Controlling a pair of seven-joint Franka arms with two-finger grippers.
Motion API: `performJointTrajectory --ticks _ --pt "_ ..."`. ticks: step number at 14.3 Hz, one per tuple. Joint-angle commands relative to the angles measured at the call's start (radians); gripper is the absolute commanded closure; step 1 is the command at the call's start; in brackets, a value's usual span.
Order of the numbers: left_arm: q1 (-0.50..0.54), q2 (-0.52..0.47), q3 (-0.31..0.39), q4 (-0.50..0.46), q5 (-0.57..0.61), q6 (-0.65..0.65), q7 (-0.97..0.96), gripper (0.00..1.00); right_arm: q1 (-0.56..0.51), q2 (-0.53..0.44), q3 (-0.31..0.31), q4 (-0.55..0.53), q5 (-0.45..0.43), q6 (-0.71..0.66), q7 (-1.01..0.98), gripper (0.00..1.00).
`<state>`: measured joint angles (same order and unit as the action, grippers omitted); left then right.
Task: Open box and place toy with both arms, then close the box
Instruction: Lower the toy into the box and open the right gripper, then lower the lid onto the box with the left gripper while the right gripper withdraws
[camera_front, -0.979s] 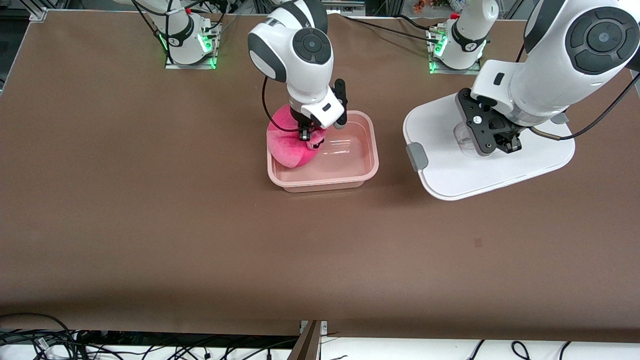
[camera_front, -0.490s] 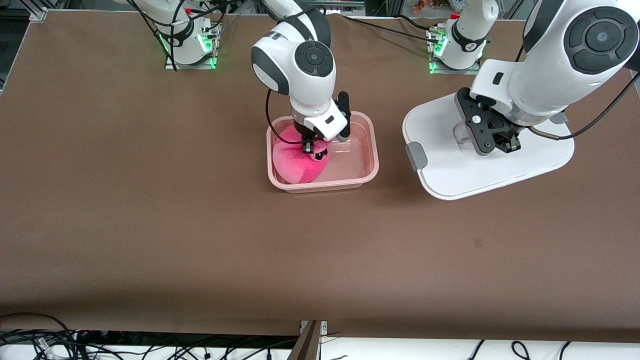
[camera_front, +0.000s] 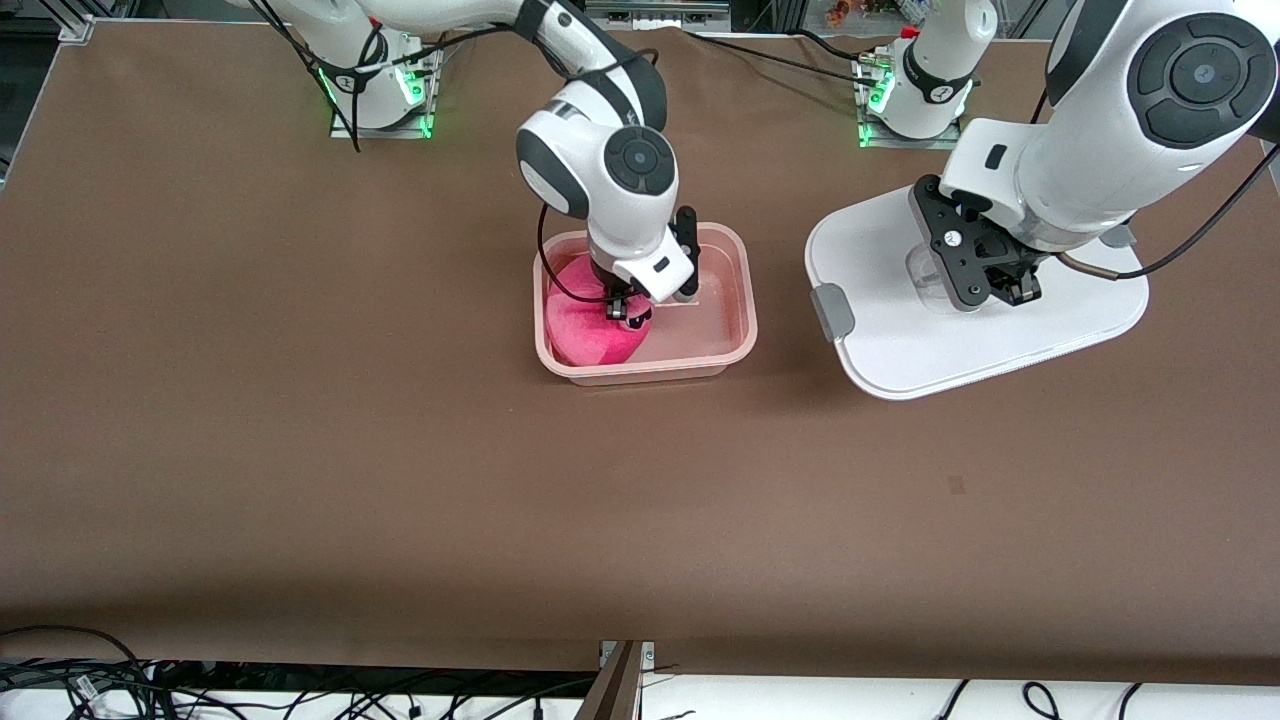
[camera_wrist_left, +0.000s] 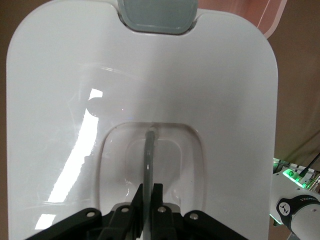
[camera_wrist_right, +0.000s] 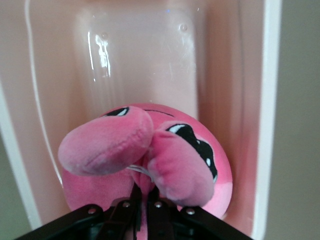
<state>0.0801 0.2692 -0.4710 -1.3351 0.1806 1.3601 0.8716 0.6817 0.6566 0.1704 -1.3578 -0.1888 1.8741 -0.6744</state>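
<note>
The open pinkish box base (camera_front: 735, 300) stands mid-table. The hot-pink toy (camera_front: 590, 330) sits inside it, at the end toward the right arm. My right gripper (camera_front: 620, 308) is shut on a fold of the toy's plush; in the right wrist view the toy (camera_wrist_right: 150, 155) fills only part of the box base (camera_wrist_right: 140, 60) below the gripper (camera_wrist_right: 146, 192). The white lid (camera_front: 1000, 340) is held up above the table toward the left arm's end, with a grey clip (camera_front: 833, 312). My left gripper (camera_front: 985, 285) is shut on the lid's centre handle (camera_wrist_left: 148, 155); the left wrist view shows the gripper (camera_wrist_left: 149, 192) and lid (camera_wrist_left: 75, 75).
The arm bases stand along the table's edge farthest from the front camera. Cables hang below the table's near edge (camera_front: 300, 690). A small dark mark (camera_front: 956, 485) is on the brown mat nearer the camera than the lid.
My right gripper has lowered the toy from above the box rim down into the box base. The left arm and the lid have not moved.
</note>
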Motion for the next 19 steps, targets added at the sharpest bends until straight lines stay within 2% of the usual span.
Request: performJointTrajectory --ticks 1,2,3,4,5,8,11,13,15,17,19 --pt "0.004 0.005 -0.006 0.024 0.002 -0.021 0.021 1.0 0.01 0.049 0.001 0.031 -0.031 0.031 0.068 1.0" --pt "0.004 0.005 -0.006 0.024 0.002 -0.021 0.021 1.0 0.012 0.057 0.001 0.031 -0.027 0.055 0.099 1.0" --pt "0.004 0.005 -0.006 0.024 0.002 -0.021 0.021 1.0 0.012 0.061 0.003 0.031 -0.026 0.081 0.13 0.7" --pt "0.004 0.005 -0.006 0.024 0.002 -0.021 0.021 1.0 0.013 0.061 0.003 0.031 -0.023 0.121 0.147 0.07" --pt "0.001 0.005 -0.006 0.024 0.003 -0.022 0.023 1.0 0.018 0.061 0.006 0.031 -0.02 0.16 0.157 0.0" --pt "0.0 0.005 -0.006 0.024 0.003 -0.022 0.021 1.0 0.025 0.058 0.021 0.034 -0.012 0.258 0.294 0.0" --pt "-0.005 0.005 -0.008 0.024 0.005 -0.021 0.02 1.0 -0.004 0.014 0.02 0.034 0.025 0.237 0.299 0.0" --pt "-0.009 0.005 -0.009 0.024 0.0 -0.021 0.021 1.0 -0.024 -0.049 0.014 0.034 0.048 0.151 0.302 0.0" --pt "-0.013 0.007 -0.012 0.024 -0.001 -0.021 0.02 1.0 -0.063 -0.124 -0.035 0.034 0.061 0.053 0.302 0.0" --pt "-0.034 0.018 -0.011 0.024 -0.012 -0.016 0.027 1.0 -0.149 -0.201 -0.042 0.035 0.11 -0.021 0.294 0.0" --pt "-0.075 0.062 -0.015 0.025 -0.03 -0.009 0.029 1.0 -0.206 -0.285 -0.049 0.034 0.101 -0.073 0.279 0.0"
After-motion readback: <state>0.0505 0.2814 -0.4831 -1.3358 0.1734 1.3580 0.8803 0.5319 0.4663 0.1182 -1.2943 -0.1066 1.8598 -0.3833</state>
